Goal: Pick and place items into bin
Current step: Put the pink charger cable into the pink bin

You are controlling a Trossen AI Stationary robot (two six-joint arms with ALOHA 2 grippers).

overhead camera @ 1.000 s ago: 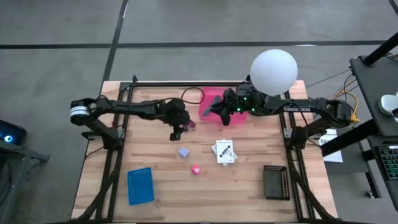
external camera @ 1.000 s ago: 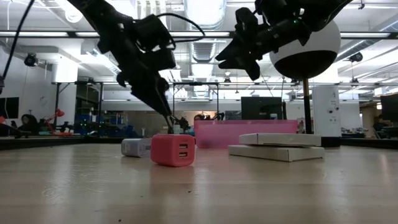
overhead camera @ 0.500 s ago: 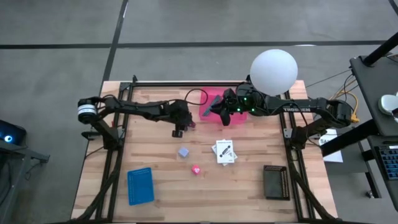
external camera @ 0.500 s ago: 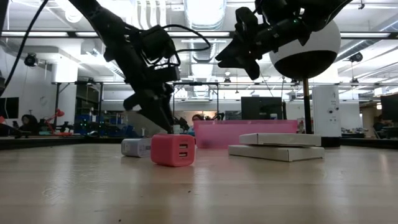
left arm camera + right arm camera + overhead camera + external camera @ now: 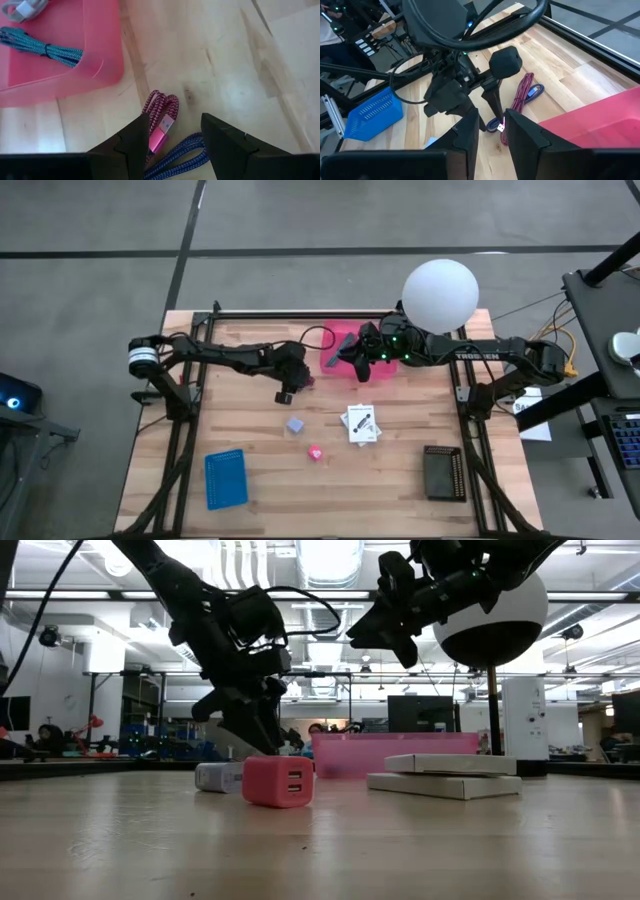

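The left gripper is low over the table just beside the pink bin, at about 8 o'clock from it in the high view. Its fingers stand apart, straddling the magenta plug end of the pink braided cord without clasping it. A blue braided cord lies touching that cord, partly hidden under the fingers. The bin's near corner is close; bare wood opens toward 3 o'clock.

The right gripper hangs above the bin's left edge, its fingers set a narrow gap apart with nothing between them.

Inside the bin lie a teal braided cord and a white cable cut off at the frame.

Toward 6 o'clock of the bin, on open table, sit the lavender cube, the pink charger block and two stacked flat white boxes. A blue basket and a dark tray stand near the front edge, well apart.

In the low view, the cords are hidden behind the charger block.
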